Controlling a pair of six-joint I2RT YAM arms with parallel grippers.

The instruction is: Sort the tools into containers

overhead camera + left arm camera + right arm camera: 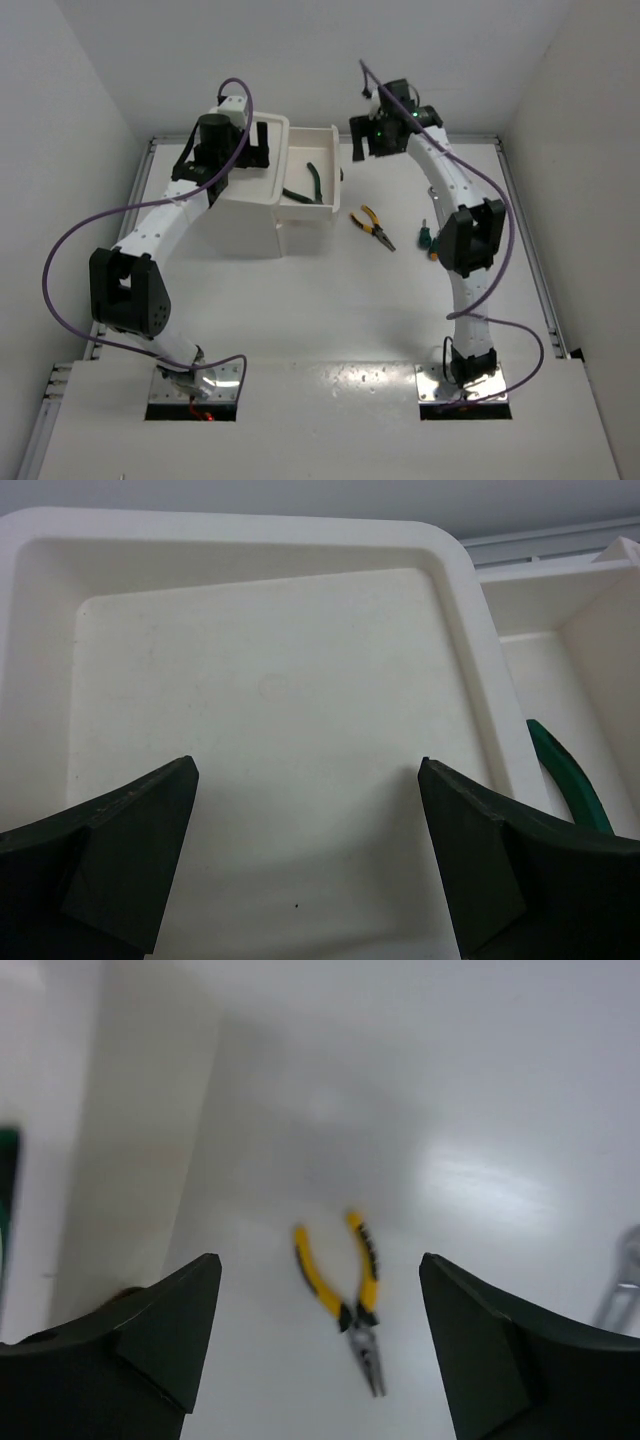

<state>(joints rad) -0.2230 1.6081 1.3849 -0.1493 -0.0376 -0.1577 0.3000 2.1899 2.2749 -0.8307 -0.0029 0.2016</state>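
The white drawer unit [250, 215] stands at the back left, its top tray [260, 690] bare. My left gripper [305, 765] hovers open over that tray, nothing between its fingers. One drawer [322, 140] is pulled out to the right, and green-handled pliers [314, 181] lie in it; one green handle [570, 780] shows in the left wrist view. Yellow-handled pliers [372, 226] lie on the table right of the drawer. My right gripper [320, 1257] is open and raised above them, the pliers [350, 1295] showing between its fingers. A green screwdriver [424, 237] lies partly under the right arm.
The end of a silver wrench [625, 1280] shows at the right edge of the right wrist view. The drawer's outer wall [130, 1160] is on that view's left. White walls enclose the table on three sides. A purple cable loops off each arm.
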